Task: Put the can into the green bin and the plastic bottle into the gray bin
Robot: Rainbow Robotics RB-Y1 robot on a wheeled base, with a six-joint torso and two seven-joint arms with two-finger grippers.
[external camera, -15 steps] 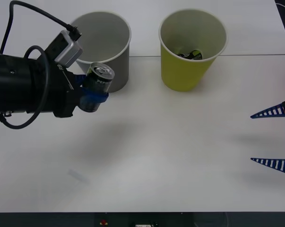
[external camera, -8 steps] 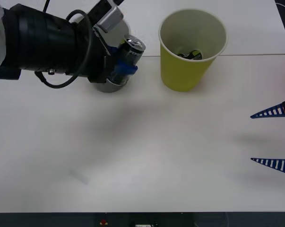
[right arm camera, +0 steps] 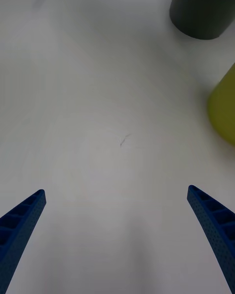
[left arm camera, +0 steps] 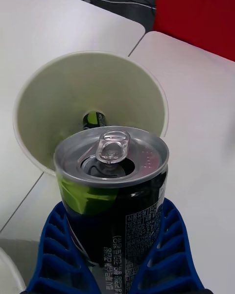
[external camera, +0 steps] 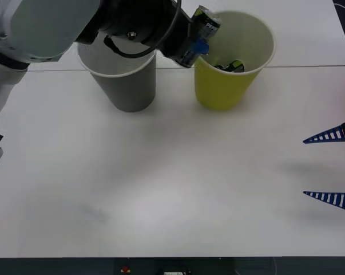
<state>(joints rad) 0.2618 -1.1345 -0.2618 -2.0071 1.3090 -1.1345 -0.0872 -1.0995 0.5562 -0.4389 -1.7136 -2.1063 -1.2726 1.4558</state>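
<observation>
My left gripper is shut on the can, a dark can with green marks and a silvery pull-tab top. It holds the can tilted, right at the near-left rim of the green bin. In the left wrist view the can stands between the blue fingers, with the green bin's pale inside just beyond it. The gray bin stands to the left of the green one, partly behind my left arm. My right gripper waits open at the table's right edge. The plastic bottle is out of view.
A dark green-marked item lies at the bottom of the green bin. The white table has a seam running behind the bins. In the right wrist view both bins, gray and green, stand far from my open right gripper.
My left arm has swung right and away from me with the can, from in front of the gray bin to the green bin's rim. The right arm has not moved.
</observation>
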